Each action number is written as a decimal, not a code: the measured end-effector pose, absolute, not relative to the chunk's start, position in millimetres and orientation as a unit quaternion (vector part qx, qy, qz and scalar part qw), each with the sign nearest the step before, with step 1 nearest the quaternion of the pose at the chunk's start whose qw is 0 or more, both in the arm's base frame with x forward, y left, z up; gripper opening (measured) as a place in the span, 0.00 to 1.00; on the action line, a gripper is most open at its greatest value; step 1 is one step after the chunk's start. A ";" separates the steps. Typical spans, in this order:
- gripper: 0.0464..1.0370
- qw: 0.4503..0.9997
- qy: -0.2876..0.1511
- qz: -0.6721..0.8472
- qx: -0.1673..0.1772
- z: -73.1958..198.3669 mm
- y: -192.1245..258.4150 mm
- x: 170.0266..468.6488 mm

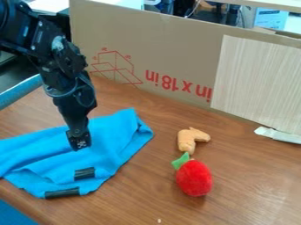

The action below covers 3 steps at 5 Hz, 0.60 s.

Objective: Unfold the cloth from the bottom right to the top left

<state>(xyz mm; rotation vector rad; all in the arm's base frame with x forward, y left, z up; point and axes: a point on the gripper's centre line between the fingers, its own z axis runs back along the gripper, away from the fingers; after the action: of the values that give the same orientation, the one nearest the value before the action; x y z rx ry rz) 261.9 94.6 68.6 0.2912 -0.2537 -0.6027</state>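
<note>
A single black robot arm [61,66] enters from the upper left, above the left part of a brown wood-grain tabletop [247,176], and its tool [80,143] points down over the middle of the blue cloth [115,136]. Whether the tool is apart, together or clamped on the fabric cannot be told. The cloth lies on the left part of the tabletop, reaching its left edge; it is partly folded and wrinkled, with one corner pointing toward the far edge and a layered fold along its right side. Two black strips [85,173] cross the fabric near its lower border, one nearer that border than the other. To the right of the cloth, well apart from it, lies a red plush fruit [194,178] with a green leaf [181,161]; a bent tan plush toy [188,139] lies just beyond the leaf. A cardboard panel [159,57] stands along the far edge, bearing a pale wood-grain sheet [258,79] on its right part, and a white object [279,135] lies near the foot of this sheet.
</note>
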 end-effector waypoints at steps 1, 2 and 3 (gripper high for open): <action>0.96 0.939 -0.113 -0.295 0.135 60.9 93.6 258.2; 0.96 0.930 -0.103 -0.325 0.136 50.0 83.5 249.9; 0.96 0.922 -0.103 -0.350 0.129 44.6 78.9 245.8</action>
<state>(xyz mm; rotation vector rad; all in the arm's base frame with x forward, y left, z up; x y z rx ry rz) 245.8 78.9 44.6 0.2645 -0.2122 -0.7184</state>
